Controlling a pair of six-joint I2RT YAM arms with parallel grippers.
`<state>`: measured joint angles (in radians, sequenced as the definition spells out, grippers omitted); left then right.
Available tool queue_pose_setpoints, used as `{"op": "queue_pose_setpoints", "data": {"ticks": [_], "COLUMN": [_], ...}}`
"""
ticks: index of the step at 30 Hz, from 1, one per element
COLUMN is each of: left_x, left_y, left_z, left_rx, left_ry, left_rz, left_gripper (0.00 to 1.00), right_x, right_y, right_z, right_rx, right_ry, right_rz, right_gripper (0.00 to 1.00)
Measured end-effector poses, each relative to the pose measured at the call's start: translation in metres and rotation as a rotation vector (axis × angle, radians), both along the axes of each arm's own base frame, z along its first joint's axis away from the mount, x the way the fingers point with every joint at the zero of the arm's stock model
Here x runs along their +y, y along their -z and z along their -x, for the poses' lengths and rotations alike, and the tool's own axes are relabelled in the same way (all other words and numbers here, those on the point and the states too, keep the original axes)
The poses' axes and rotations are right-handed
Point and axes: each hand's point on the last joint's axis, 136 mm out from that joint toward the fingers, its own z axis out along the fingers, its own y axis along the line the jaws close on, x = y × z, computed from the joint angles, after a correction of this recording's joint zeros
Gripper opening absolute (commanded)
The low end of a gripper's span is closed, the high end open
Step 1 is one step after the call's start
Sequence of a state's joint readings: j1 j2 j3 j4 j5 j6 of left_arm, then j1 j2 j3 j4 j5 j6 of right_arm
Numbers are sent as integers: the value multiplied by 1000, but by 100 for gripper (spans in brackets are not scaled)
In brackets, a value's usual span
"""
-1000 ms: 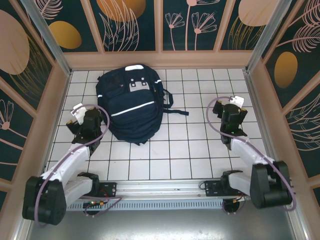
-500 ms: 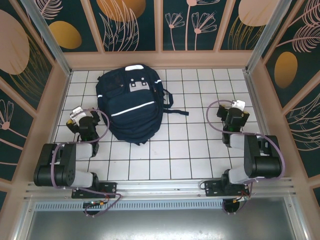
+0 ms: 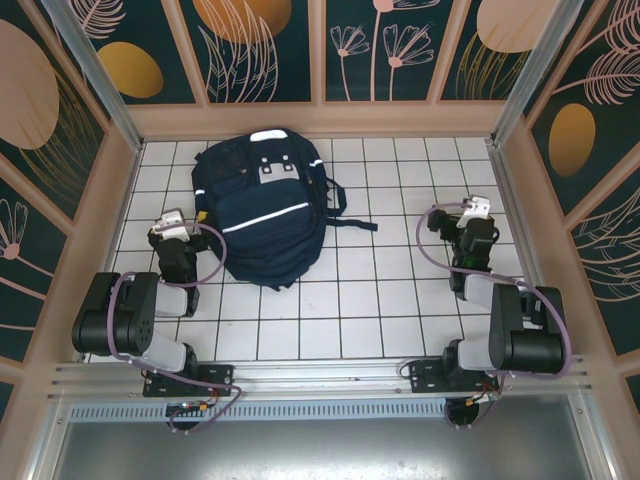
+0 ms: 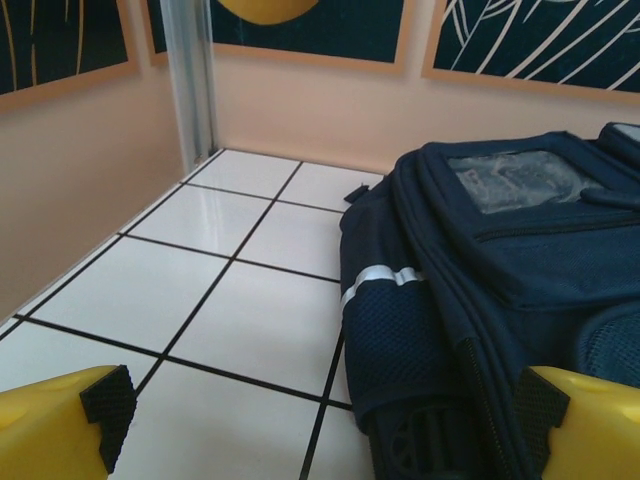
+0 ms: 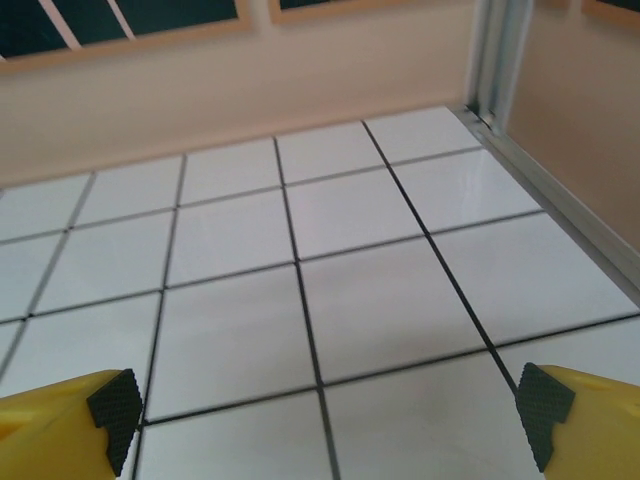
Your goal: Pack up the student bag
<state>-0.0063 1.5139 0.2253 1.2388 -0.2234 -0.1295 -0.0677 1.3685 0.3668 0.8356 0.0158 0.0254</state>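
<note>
From above, the student bag point(image 3: 265, 215) lies on the tiled table point(image 3: 380, 285), just right of the left gripper point(image 3: 172, 226) and well apart from the right gripper point(image 3: 474, 212). Left wrist: jaws gape, student bag point(image 4: 480, 260) close ahead at right. Right wrist: jaws gape over the tiled table point(image 5: 370, 290).

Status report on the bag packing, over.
Open and empty: left pincer, right pincer. The student bag lies flat on the tiles, just right of the left pincer. Nothing between them.
</note>
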Motion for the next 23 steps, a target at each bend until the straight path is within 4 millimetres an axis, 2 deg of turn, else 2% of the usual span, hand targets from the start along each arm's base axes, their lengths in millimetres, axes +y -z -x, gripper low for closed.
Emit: {"op": "queue_pose_setpoints", "data": {"ticks": [4, 10, 17, 23], "left_x": [-1, -1, -1, -7], "left_y": [-3, -4, -5, -5], "left_z": [-1, -1, -1, -2], "left_rx": [-9, -14, -20, -16], "left_ry": [8, 8, 8, 42], "left_rz": [-5, -5, -5, -16], "left_gripper": [99, 99, 99, 99], "right_x": [7, 19, 21, 21], "right_y": [9, 55, 35, 33], "right_z": [-6, 18, 13, 13], "right_rx": [-5, 54, -30, -40], "right_ry": [-41, -66, -72, -70], "right_rz": [-18, -14, -5, -4], "right_gripper": [99, 99, 99, 99]}}
